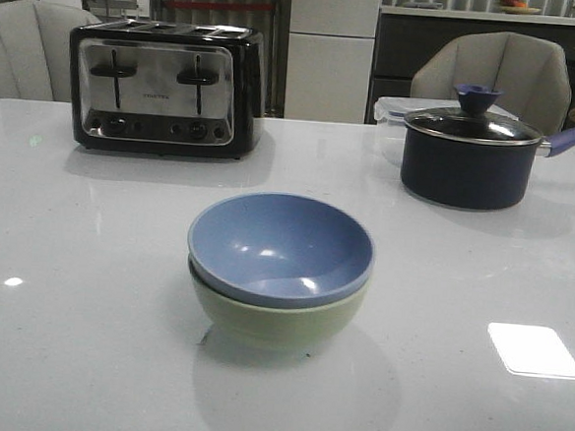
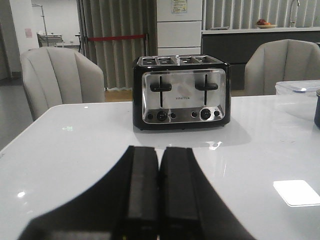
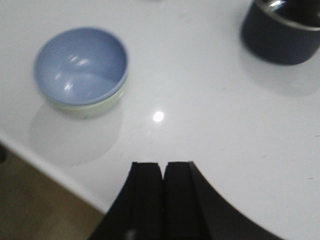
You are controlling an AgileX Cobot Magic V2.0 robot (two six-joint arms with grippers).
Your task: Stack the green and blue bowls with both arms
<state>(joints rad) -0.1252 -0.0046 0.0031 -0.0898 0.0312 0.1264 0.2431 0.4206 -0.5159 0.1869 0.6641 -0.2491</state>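
Note:
The dusty blue bowl [image 1: 280, 247] sits nested inside the pale green bowl [image 1: 275, 318] at the middle of the white table, near its front. Neither arm shows in the front view. The stack also shows in the right wrist view, the blue bowl [image 3: 80, 67] above the green bowl's rim [image 3: 90, 107]. My right gripper [image 3: 163, 165] is shut and empty, raised over the table's front edge, well apart from the bowls. My left gripper [image 2: 159, 150] is shut and empty above bare table, facing the toaster; the bowls are out of its view.
A black and chrome toaster [image 1: 165, 89] stands at the back left. A dark lidded saucepan [image 1: 469, 154] with a purple handle stands at the back right, a clear lidded container [image 1: 394, 110] behind it. Grey chairs stand beyond the table. The table's front edge [image 3: 55, 170] runs near my right gripper.

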